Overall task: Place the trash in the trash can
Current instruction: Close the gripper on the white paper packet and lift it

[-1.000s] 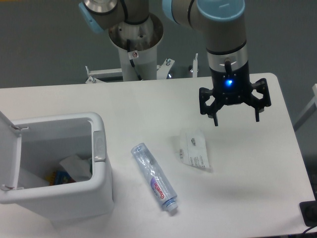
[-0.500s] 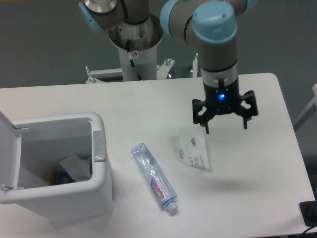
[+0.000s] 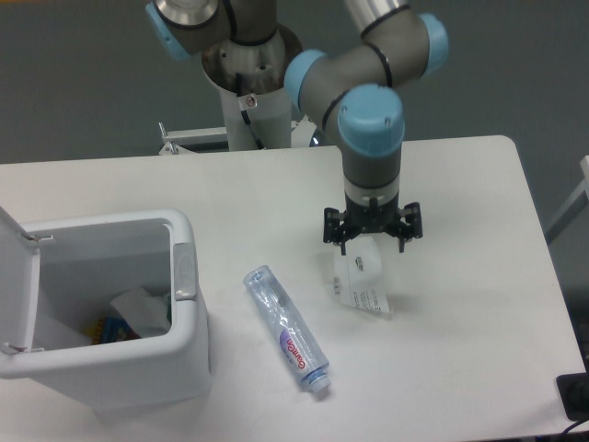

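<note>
Two pieces of trash lie on the white table. A clear plastic bottle [image 3: 286,331] with a white, red-lettered label lies diagonally near the middle. A flat clear packet [image 3: 363,284] with a printed white label lies to its right. My gripper [image 3: 372,247] hangs open directly over the packet's upper end, its fingers spread to either side, still well above it. The trash can [image 3: 101,311], a white boxy bin with its lid flipped open, stands at the left, well apart from the gripper.
Inside the bin lie crumpled white paper and a coloured wrapper [image 3: 129,318]. The arm's base column [image 3: 250,87] rises behind the table's far edge. A dark object [image 3: 575,396] sits at the table's right front corner.
The gripper has moved left and down, from above the table's right side to well above the packet. It stays open. Bottle, packet and bin have not moved.
</note>
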